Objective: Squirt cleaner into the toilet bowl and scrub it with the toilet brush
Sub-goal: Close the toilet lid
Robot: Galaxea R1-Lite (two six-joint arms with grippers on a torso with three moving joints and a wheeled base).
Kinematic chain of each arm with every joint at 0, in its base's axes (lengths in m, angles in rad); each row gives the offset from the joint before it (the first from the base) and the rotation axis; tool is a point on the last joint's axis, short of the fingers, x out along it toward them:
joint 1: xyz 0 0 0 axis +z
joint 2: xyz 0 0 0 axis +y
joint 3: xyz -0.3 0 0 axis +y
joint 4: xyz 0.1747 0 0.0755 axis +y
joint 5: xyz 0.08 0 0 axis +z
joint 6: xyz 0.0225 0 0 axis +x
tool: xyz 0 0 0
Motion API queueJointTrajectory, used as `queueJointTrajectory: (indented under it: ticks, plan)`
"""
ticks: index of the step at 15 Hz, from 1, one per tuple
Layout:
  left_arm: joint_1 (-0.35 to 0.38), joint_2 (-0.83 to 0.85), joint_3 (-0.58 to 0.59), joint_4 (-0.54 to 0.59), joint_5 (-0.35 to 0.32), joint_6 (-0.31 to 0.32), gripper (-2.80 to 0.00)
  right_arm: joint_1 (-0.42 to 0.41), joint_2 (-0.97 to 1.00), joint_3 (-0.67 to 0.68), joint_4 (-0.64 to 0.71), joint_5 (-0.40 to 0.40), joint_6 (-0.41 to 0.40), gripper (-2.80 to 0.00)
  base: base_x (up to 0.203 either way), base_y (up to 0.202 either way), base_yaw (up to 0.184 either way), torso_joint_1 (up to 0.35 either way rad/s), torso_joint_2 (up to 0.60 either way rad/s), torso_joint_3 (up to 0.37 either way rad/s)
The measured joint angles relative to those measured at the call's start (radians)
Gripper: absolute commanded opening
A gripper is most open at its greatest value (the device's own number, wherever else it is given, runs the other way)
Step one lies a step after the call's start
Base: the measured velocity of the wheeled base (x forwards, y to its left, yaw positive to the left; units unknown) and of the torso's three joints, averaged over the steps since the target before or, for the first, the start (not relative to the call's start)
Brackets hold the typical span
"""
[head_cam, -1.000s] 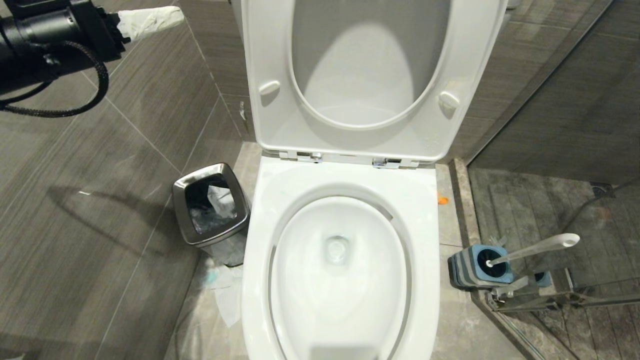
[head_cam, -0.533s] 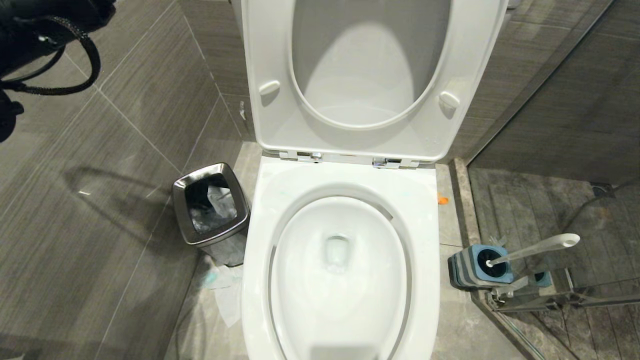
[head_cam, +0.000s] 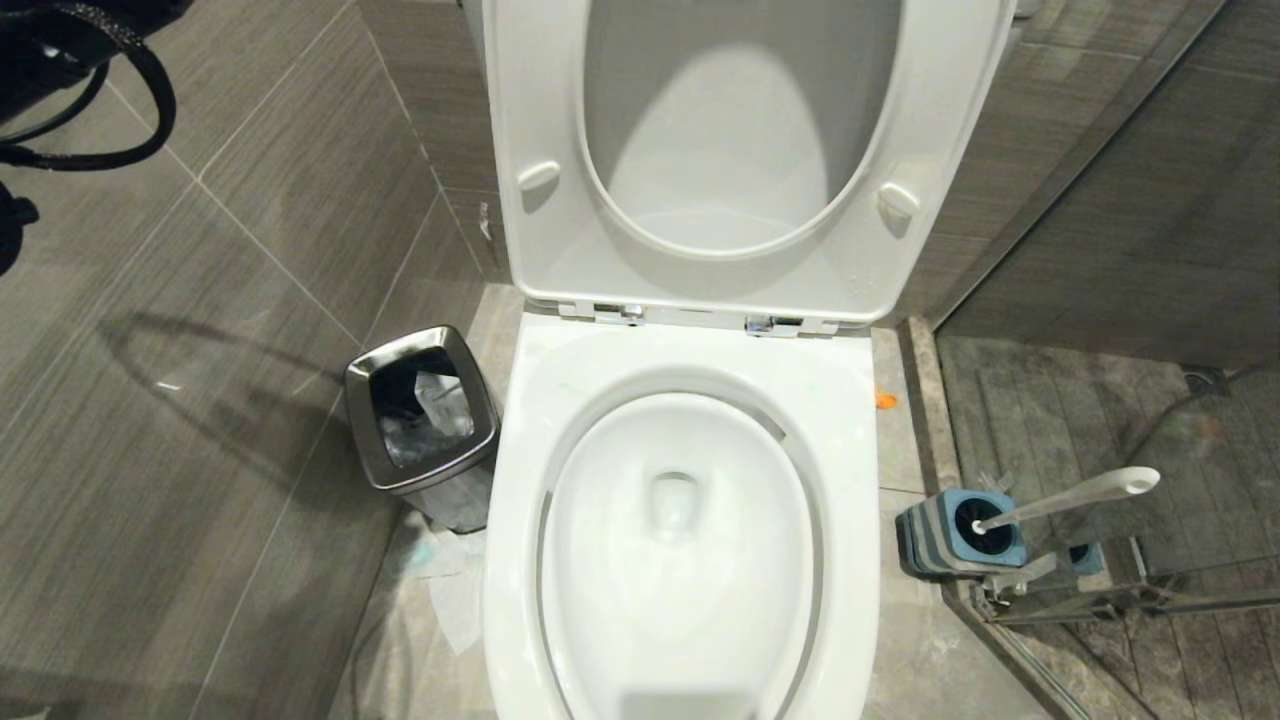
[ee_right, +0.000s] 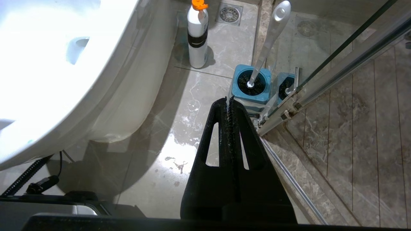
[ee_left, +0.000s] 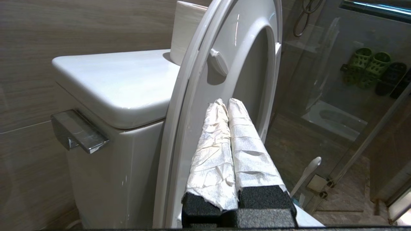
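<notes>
Bowl: I'm looking down into the large white glossy ceramic toilet bowl (head_cam: 680, 540), seat and lid (head_cam: 740, 150) up; I see no cleaner streaks inside it.
Cleaner: the white squeeze bottle with orange cap (ee_right: 197, 35) stands on the floor just beside the bowl's base.
Brush: the slim white plastic toilet brush (head_cam: 1075, 493) sits in its squat grey-and-blue ribbed holder (head_cam: 955, 535), on the floor to the right of the bowl, against the glass shower screen.
Left gripper (ee_left: 228, 102): my paper-wrapped fingers are pressed together on nothing, up beside the raised seat, facing the cistern (ee_left: 118, 80).
Right gripper (ee_right: 228, 104): black jaws pressed together, empty, hanging above the floor near the brush holder.
Progress: by my read, squirting and scrubbing both look done.
Change: a second ago the left gripper's wrapped tip showed far left of the lid; now only the arm's cable (head_cam: 110, 120) shows there.
Bin: the small steel waste bin (head_cam: 420, 410) sits left of the bowl.
</notes>
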Motion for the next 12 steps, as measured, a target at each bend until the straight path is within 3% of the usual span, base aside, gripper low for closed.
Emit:
queueJointTrajectory:
  ticks: [3,4,7,9,12]
  plan:
    - [-0.001,0.001,0.001,0.000,0.003,0.000,-2.80,0.000,0.000,0.000,0.000,0.000,0.000,-2.80,0.000,0.000,0.000,0.000,0.00,0.000]
    - [-0.001,0.001,0.003,0.000,0.002,0.000,0.00,0.000,0.000,0.000,0.000,0.000,0.000,-2.80,0.000,0.000,0.000,0.000,0.00,0.000]
    - [-0.002,0.012,0.004,-0.005,-0.008,-0.032,0.00,0.000,0.000,0.000,0.000,0.000,0.001,-2.80,0.000,0.000,0.000,0.000,0.00,0.000]
    - [-0.006,0.023,-0.009,-0.028,-0.011,-0.109,0.00,0.000,0.000,0.000,0.000,0.000,0.000,-2.80,0.000,0.000,0.000,0.000,0.00,0.000]
    - [-0.008,0.068,-0.043,-0.165,-0.018,-0.212,0.00,0.000,0.000,0.000,0.000,0.000,0.000,-2.80,0.000,0.000,0.000,0.000,0.00,0.000]
